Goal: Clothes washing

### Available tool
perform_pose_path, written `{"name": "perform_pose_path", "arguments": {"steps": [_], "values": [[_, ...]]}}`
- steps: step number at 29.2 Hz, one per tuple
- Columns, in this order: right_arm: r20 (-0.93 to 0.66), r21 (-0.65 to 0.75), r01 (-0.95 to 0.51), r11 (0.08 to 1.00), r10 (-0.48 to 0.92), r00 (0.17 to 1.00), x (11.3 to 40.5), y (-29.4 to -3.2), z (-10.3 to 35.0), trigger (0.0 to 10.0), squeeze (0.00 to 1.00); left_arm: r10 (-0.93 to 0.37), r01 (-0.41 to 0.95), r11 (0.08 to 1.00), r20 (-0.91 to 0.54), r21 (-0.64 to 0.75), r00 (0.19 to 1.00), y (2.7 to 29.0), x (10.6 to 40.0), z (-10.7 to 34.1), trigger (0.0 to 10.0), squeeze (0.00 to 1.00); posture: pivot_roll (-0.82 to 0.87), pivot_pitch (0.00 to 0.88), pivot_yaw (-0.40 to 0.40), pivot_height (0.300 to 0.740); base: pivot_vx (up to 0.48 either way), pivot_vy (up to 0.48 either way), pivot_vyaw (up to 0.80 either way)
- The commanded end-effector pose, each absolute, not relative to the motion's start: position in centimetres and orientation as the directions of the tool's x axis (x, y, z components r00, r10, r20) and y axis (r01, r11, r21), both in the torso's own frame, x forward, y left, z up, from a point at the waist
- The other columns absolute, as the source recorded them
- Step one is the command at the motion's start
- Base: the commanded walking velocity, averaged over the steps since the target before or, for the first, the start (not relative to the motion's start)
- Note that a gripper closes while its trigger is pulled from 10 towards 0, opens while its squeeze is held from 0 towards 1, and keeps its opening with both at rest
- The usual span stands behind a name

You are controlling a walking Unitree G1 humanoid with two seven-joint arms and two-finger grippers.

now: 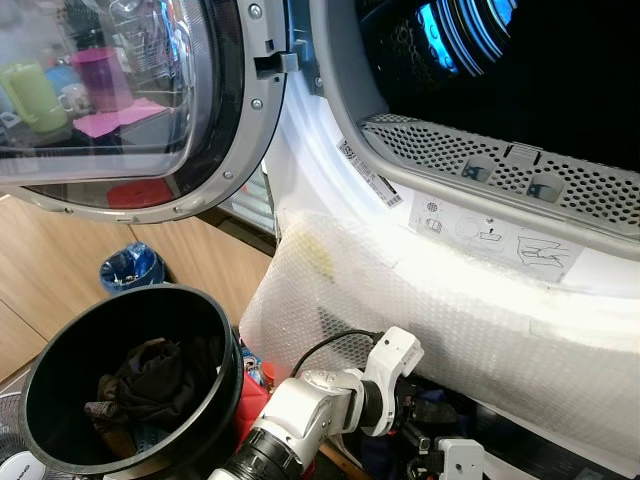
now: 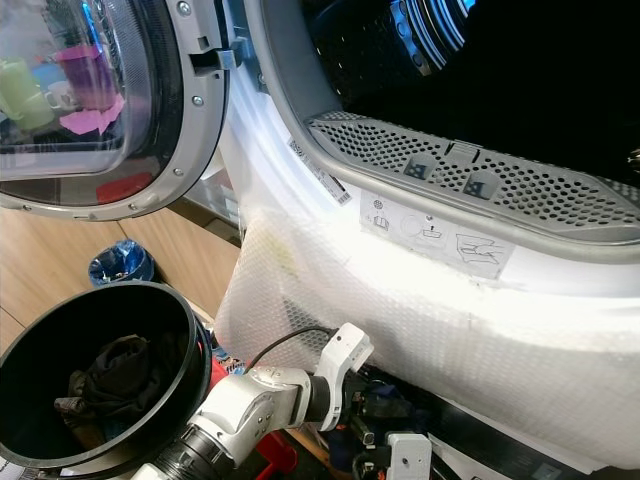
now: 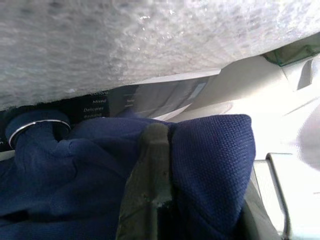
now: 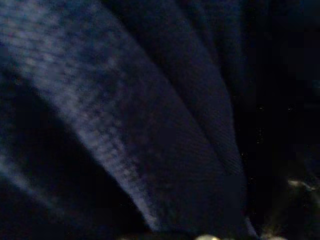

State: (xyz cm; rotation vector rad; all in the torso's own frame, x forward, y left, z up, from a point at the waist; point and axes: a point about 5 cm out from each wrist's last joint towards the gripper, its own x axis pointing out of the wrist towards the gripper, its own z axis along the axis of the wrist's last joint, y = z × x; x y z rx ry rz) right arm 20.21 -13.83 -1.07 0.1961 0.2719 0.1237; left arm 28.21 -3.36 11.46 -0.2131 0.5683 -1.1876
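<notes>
A dark blue knit garment [image 3: 210, 150] is bunched around my left gripper [image 3: 152, 200], which is shut on it. The white left arm [image 1: 320, 400] reaches low under the bubble-wrapped front [image 1: 420, 300] of the machine. Above it, the drum opening [image 1: 520, 70] is dark and its round door [image 1: 120, 100] stands swung open to the left. The right wrist view is pressed against dark blue cloth [image 4: 150, 125]. A white block of the right wrist [image 1: 460, 460] shows at the bottom edge. A black bucket [image 1: 130, 292] at lower left holds dark clothes [image 1: 150, 380].
A perforated grey grille [image 1: 480, 160] lines the lower rim of the drum opening. Beneath the wrap is a control panel with a silver dial [image 3: 35, 127], partly under the garment. A crumpled blue item [image 1: 130, 268] lies on the wooden floor behind the bucket.
</notes>
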Motion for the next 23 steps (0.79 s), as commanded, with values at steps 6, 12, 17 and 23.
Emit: {"name": "perform_pose_path", "arguments": {"steps": [6,12,17,23], "values": [[-0.265,0.210,-0.053,0.976,0.109,0.958,20.03,-14.15,-1.57,0.0,0.00,-0.926,0.822,0.357,-0.281,-0.443,0.251,-3.53,28.30,12.35,0.0,0.00,0.04,0.117,0.094,0.740,0.000,0.000,0.00],[-0.271,0.205,-0.042,0.978,0.097,0.958,20.06,-14.32,-1.80,0.0,0.00,-0.924,0.824,0.366,-0.277,-0.432,0.264,-3.28,28.57,12.55,0.0,0.00,0.06,0.110,0.092,0.740,0.000,0.000,0.00],[-0.269,0.203,-0.044,0.978,0.099,0.958,20.20,-14.34,-1.81,0.0,0.00,-0.920,0.822,0.375,-0.276,-0.429,0.276,-3.13,28.80,12.71,0.0,0.00,0.06,0.110,0.092,0.740,0.000,0.000,0.00],[-0.267,0.198,-0.052,0.979,0.105,0.958,20.55,-14.19,-1.80,0.0,0.00,-0.926,0.844,0.358,-0.268,-0.399,0.266,-2.83,28.71,12.80,4.5,0.00,0.07,0.100,0.094,0.740,0.000,0.000,0.00]]}}
